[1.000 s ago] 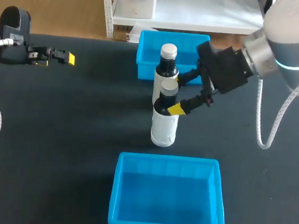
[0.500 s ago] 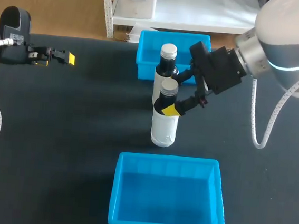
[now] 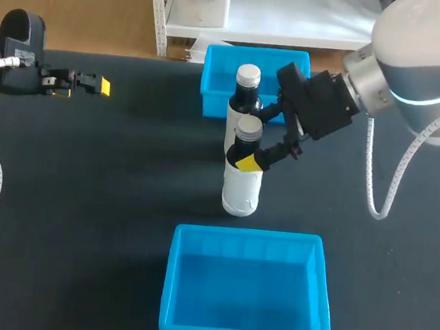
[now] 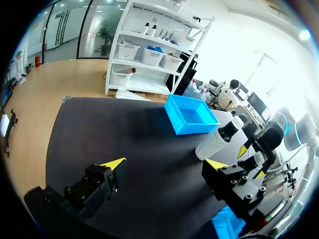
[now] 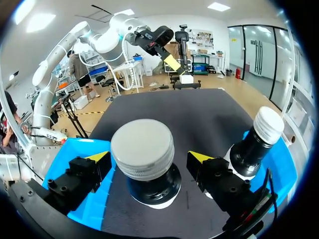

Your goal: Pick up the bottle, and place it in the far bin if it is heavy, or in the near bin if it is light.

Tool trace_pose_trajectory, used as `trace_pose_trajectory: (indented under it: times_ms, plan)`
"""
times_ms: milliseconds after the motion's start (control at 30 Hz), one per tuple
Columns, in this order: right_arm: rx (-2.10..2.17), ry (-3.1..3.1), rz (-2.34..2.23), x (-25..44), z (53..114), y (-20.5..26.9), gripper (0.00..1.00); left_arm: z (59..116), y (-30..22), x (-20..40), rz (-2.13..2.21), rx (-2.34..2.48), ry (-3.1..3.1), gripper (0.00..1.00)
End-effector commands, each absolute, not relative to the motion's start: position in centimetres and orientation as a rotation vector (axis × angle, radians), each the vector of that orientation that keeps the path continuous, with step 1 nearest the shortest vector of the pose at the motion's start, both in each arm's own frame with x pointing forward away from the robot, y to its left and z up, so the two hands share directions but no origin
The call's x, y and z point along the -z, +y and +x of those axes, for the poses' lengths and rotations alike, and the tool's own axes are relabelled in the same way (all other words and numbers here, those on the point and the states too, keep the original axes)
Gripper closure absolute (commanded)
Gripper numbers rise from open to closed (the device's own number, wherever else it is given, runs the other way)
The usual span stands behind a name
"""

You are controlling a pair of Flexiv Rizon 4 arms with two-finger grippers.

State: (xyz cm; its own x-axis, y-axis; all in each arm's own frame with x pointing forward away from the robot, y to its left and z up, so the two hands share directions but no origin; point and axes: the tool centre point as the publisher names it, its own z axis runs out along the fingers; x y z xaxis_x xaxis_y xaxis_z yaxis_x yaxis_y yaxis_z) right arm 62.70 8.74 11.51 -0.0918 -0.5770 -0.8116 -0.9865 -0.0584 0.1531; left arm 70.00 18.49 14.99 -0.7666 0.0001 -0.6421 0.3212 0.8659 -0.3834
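Right tool point(image 5: 149, 156) is straddling the neck of the nearer bottle point(image 3: 241, 190), released, lining up to clamp below the cap point(image 5: 142, 144). That bottle is standing at the centre of the desk point(image 3: 84, 199), with the far bin point(image 3: 212, 86) at 12 o'clock and the near bin point(image 3: 320, 299) at 6. Left tool point(image 4: 167, 163) is hanging unclenched at 9 o'clock.

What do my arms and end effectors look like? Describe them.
The right end effector and left end effector are black with yellow tips; each arm carries a white coiled cable. The right arm is silver-grey with a glowing cyan ring.
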Motion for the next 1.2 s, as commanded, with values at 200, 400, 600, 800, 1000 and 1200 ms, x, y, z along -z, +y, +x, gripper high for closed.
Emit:
trace_pose_trajectory:
  times_ms: [200,400,600,800,1000,1200]
  plan:
    - [-1.038,1.693,-1.666,-11.6,62.9,9.0,0.13,70.0,18.5,-15.0,0.231,0.636,2.374,0.0]
    - [-1.035,1.692,-1.665,-11.6,62.9,9.0,0.51,70.0,18.5,-15.0,0.231,0.636,2.374,0.0]
    - [-1.034,1.694,-1.664,-11.5,62.8,9.0,0.6,70.0,18.5,-15.0,0.231,0.636,2.374,0.0]
    - [-1.025,1.69,-1.661,-11.7,62.7,8.8,1.0,70.0,18.5,-15.0,0.231,0.636,2.374,0.0]
    - [-1.001,1.681,-1.657,-13.0,62.5,8.0,1.0,70.0,18.5,-15.0,0.231,0.636,2.374,0.0]
    - [-0.972,1.68,-1.646,-14.7,62.6,6.8,1.0,70.0,18.5,-15.0,0.231,0.636,2.374,0.0]
